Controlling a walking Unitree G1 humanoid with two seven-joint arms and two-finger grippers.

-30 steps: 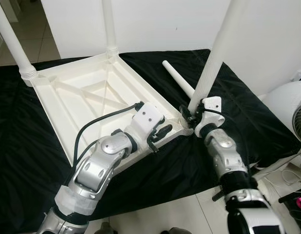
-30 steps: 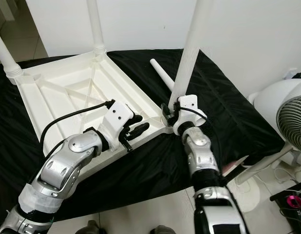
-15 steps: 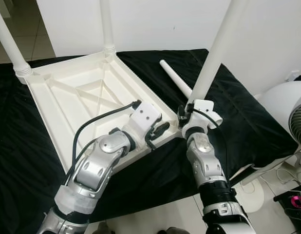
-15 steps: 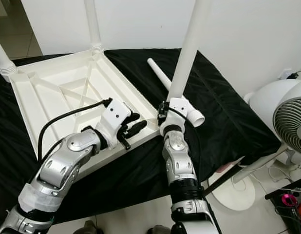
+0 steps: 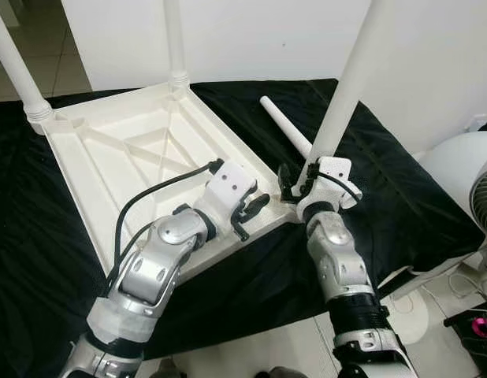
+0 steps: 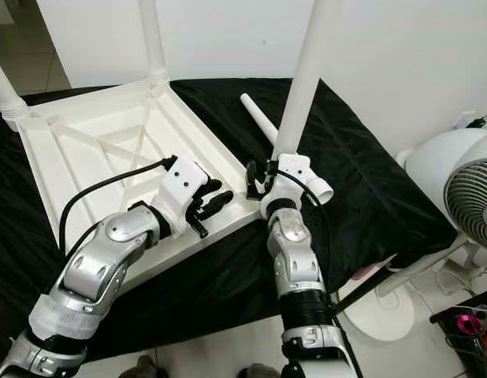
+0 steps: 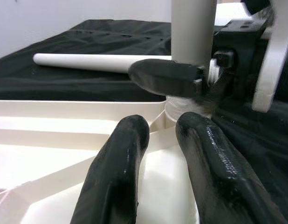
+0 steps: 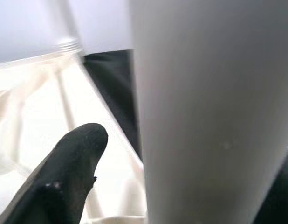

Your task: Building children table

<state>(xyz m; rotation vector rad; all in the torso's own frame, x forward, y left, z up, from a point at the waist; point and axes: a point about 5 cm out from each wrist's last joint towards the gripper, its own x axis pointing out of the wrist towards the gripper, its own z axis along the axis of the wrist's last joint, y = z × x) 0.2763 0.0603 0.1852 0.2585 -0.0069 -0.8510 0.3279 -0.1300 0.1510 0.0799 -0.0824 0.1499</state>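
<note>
**Upturned children's table, third leg standing at its near corner**

We see a black cloth (image 5: 385,197) covering the work surface. On it lies the white plastic tabletop (image 5: 141,165), underside up, showing moulded ribs and a raised rim. Two legs stand upright in its far corners, one at the far left (image 5: 19,71) and another further right (image 5: 175,43). A third leg (image 5: 350,79) rises nearly vertical from the near right corner, where our right gripper (image 5: 289,183) is open around its base. A spare leg (image 5: 287,126) lies flat on the cloth just beyond, its long axis running away and leftward. Our left gripper (image 5: 247,214) hovers over the tabletop's near rim, fingers slightly apart, holding nothing.
</note>
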